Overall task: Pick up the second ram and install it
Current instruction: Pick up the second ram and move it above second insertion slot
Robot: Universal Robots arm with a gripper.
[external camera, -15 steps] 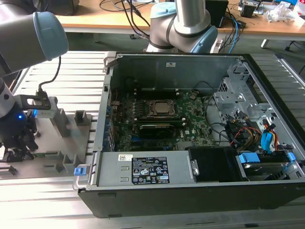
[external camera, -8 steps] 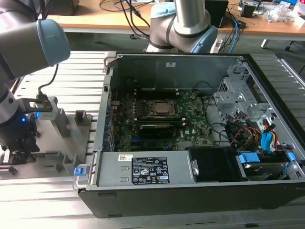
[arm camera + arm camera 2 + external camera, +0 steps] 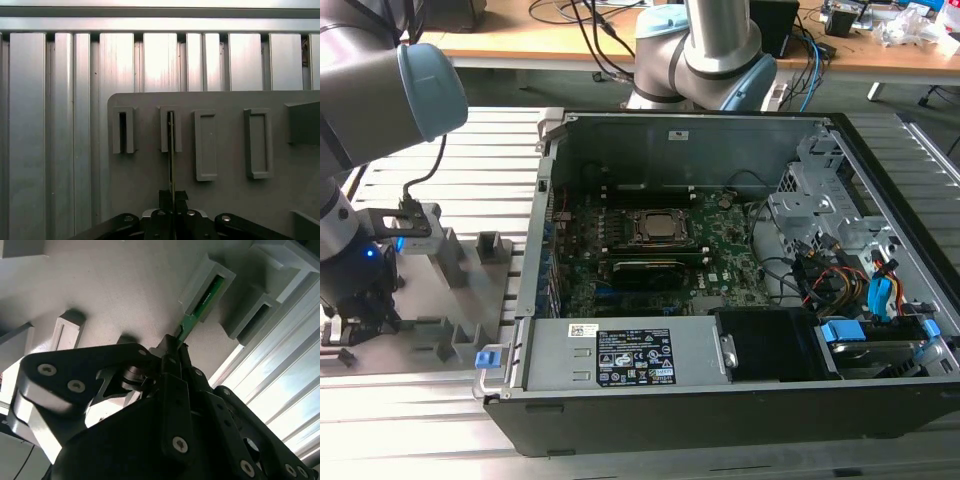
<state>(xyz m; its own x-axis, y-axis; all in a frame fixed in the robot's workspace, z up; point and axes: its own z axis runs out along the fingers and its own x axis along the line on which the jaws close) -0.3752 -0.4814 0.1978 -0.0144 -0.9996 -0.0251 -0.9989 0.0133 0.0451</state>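
The second ram (image 3: 199,307) is a thin green stick standing on edge, its far end in a slotted grey holder (image 3: 220,271) on the grey fixture plate (image 3: 115,290). In the first wrist view the second ram (image 3: 171,150) shows edge-on, running from its holder (image 3: 164,129) back to my gripper (image 3: 172,199). My gripper (image 3: 175,351) is shut on the stick's near end. In the exterior view my gripper (image 3: 355,325) is down at the fixture plate (image 3: 450,300), at the exterior view's left, outside the computer case.
An open computer case (image 3: 720,400) lies to the exterior view's right of the plate, with the motherboard (image 3: 720,250), CPU socket (image 3: 655,226) and a labelled power supply (image 3: 630,355). Several other slotted holders (image 3: 123,130) stand on the plate. Another arm's base (image 3: 695,50) is behind the case.
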